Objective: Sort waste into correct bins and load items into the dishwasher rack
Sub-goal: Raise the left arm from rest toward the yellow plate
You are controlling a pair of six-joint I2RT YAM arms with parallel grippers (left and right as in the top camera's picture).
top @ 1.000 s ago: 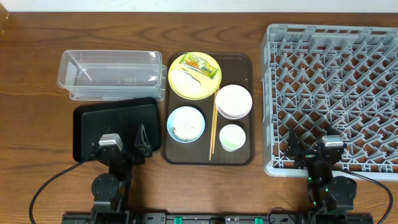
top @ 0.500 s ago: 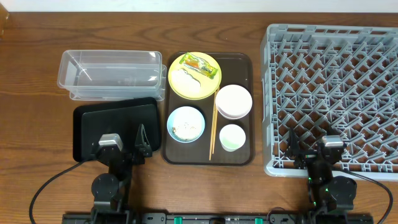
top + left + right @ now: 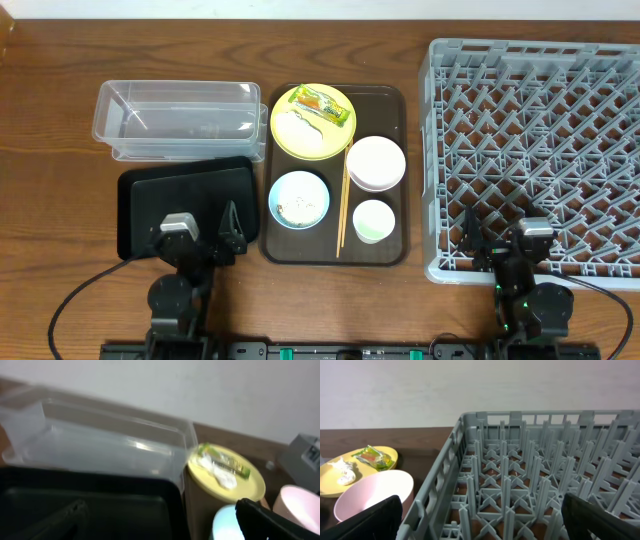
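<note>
The yellow plate (image 3: 312,121) on the brown serving tray holds the yellow-green wrapper (image 3: 323,103) and white food scraps (image 3: 298,124). The pinkish-white bowl (image 3: 375,163), light blue bowl (image 3: 298,198), white cup (image 3: 373,221) and chopsticks (image 3: 342,205) also lie on that tray. The clear tub (image 3: 178,119) and black tray (image 3: 160,195) are at left, the grey rack (image 3: 540,150) at right. My left gripper (image 3: 200,238) is open and empty over the black tray's front (image 3: 90,505). My right gripper (image 3: 505,242) is open and empty over the rack's front edge (image 3: 520,485).
The brown serving tray (image 3: 390,100) sits between the bins and the rack. The left wrist view shows the plate (image 3: 225,472) and the wrapper (image 3: 225,462); the right wrist view shows the pink bowl (image 3: 372,492) and the plate (image 3: 350,472). A pale wall is behind.
The left arm has shifted very slightly; nothing else has moved.
</note>
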